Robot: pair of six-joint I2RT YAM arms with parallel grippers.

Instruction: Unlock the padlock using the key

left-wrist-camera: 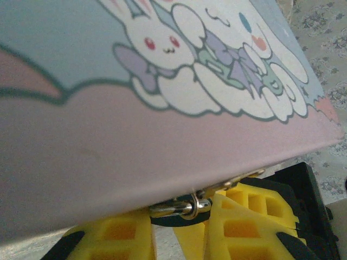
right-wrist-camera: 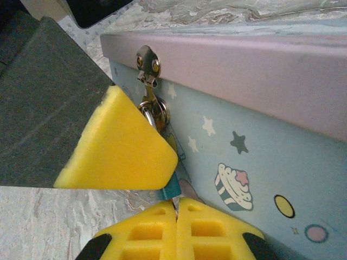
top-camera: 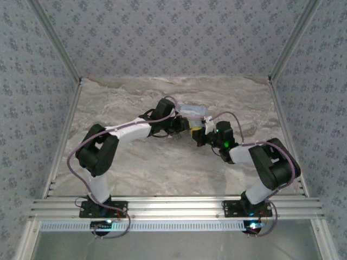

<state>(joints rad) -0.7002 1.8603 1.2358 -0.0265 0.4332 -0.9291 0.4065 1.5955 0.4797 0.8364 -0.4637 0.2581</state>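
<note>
1. Padlock (right-wrist-camera: 153,112) hanging from the hasp (right-wrist-camera: 146,62) on a side wall of the tin (right-wrist-camera: 255,162), just under the tin's lid; silvery loop visible, body mostly hidden.
2. Left gripper (left-wrist-camera: 179,230) straddling the padlock beneath the tin's lid; pads close either side, unclear whether clamped on it.
3. Right gripper (right-wrist-camera: 176,206) just below, against the same tin wall; fingers pressed together, nothing readable between them.
4. Likely risks: tiny lock swinging on the hasp if loosely held, spoiling key alignment; crowded grippers nudging the tin away.

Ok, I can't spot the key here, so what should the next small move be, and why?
Probably hold the right gripper shut just below the padlock hanging from the hasp, and ease the left gripper back slightly: its finger partly hides the loop, and I can't see a key either.
</note>
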